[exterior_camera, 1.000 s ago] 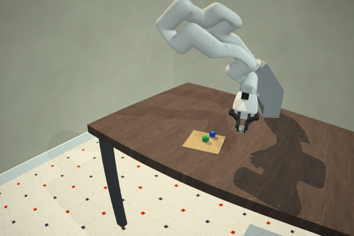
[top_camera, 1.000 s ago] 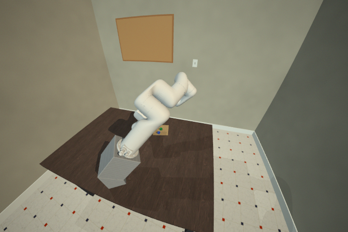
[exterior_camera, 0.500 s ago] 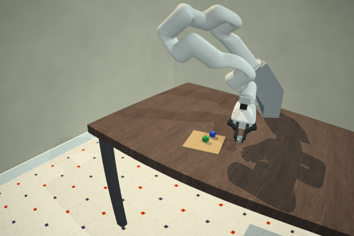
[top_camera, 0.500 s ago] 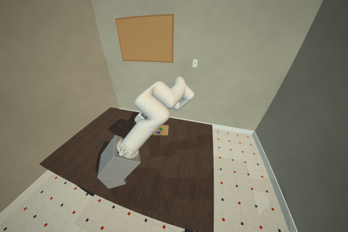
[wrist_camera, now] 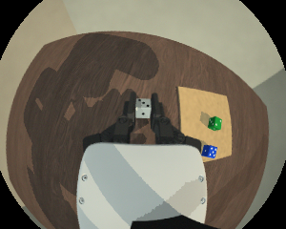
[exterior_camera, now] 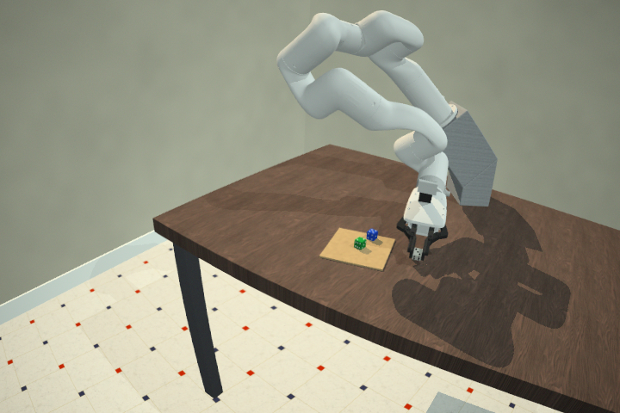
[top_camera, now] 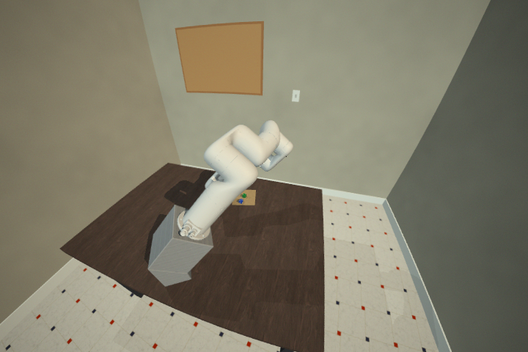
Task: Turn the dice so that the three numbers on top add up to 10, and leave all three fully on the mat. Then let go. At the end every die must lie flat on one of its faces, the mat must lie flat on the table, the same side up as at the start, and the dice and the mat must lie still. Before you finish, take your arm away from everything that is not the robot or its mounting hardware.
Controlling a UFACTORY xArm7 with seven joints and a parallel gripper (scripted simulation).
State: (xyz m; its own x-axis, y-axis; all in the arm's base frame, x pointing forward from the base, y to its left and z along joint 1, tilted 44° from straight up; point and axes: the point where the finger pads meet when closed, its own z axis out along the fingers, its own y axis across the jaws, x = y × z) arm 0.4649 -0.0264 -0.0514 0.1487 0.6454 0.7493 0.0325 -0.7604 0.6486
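White die (exterior_camera: pixel 417 253) (wrist_camera: pixel 143 108) gripped in end effector (exterior_camera: pixel 417 253) (wrist_camera: pixel 143 100), off the mat (top_camera: pixel 250 200) (exterior_camera: pixel 342 253) (wrist_camera: pixel 193 107), toward worktop's (top_camera: pixel 281 257) (exterior_camera: pixel 271 194) (wrist_camera: pixel 100 57) long curved front edge.

"Can you read any lettering from your end?"
"None that I can make out on my screens. The only number marks I get are pips."
"On what?"
"On the small white cube-shaped die (exterior_camera: pixel 417 253) (wrist_camera: pixel 143 109), dark ones; my wrist view gives me a single pip on its lower visible face. The green die (top_camera: pixel 243 195) (exterior_camera: pixel 359 243) (wrist_camera: pixel 214 123) and blue die (top_camera: pixel 240 201) (exterior_camera: pixel 371 234) (wrist_camera: pixel 210 152) carry pale pips, too small for me to count surely."
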